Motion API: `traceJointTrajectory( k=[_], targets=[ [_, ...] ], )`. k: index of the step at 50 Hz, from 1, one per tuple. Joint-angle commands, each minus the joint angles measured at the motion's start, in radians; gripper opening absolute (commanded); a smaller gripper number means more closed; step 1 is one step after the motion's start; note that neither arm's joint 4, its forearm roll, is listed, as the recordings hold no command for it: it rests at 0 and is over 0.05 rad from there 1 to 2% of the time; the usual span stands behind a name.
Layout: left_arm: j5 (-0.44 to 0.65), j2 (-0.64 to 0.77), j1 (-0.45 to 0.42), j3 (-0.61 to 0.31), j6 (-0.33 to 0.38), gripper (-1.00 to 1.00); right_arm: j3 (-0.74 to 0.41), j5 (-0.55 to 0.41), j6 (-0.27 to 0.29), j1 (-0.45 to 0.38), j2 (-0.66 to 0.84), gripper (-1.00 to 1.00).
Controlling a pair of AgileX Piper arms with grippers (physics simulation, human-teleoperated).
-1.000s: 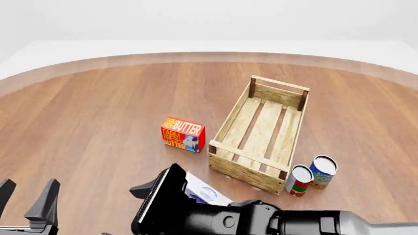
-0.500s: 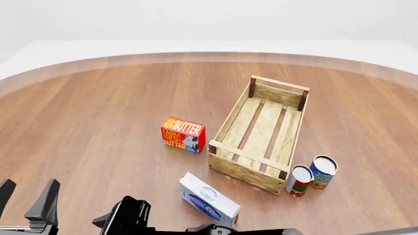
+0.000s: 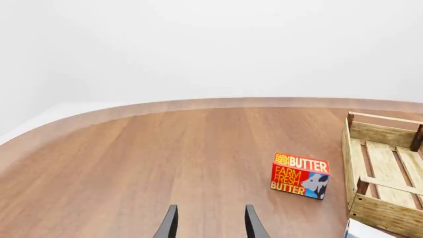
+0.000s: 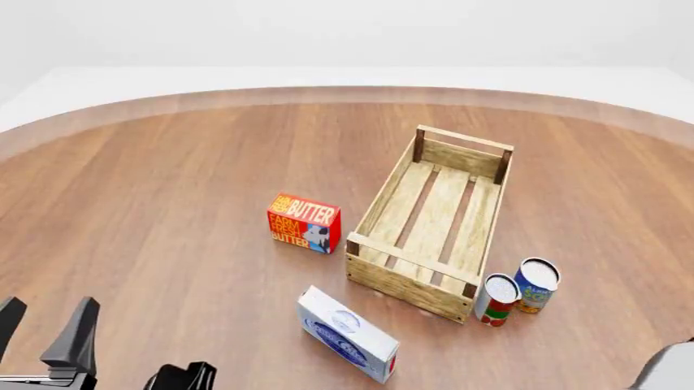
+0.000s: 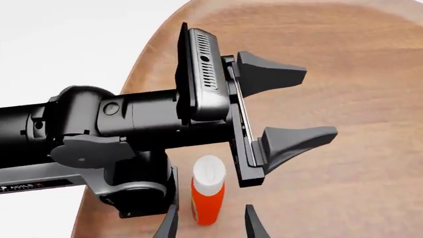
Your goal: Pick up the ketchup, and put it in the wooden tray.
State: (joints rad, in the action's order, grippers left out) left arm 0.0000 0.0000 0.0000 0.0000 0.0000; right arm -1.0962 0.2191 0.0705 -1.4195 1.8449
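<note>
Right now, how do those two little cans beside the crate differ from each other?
The red-and-white can stands nearer the camera, against the wooden tray; the blue-and-orange can stands on its outer side, a little farther back and looking slightly larger. Both are upright with pale lids.

— Where is the ketchup (image 5: 208, 196) seen?
— Only in the right wrist view: a slim red-orange bottle with a white cap, standing upright on the wooden tabletop.
— And the wooden tray (image 4: 431, 220)?
— A long crate of pale slats with 4 darker corner posts is seen lying empty, gaps showing in its floor.
</note>
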Motion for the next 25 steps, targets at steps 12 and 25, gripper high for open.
traceJointTrajectory(
  k=[12, 25],
  targets=[
    [0.000, 0.000, 0.000, 0.000, 0.000, 1.00, -0.082, -0.002, 0.013, 0.014, 0.122, 1.00],
    [0.000, 0.000, 0.000, 0.000, 0.000, 1.00, -0.145, -0.021, 0.014, 0.008, 0.192, 1.00]
  ],
)
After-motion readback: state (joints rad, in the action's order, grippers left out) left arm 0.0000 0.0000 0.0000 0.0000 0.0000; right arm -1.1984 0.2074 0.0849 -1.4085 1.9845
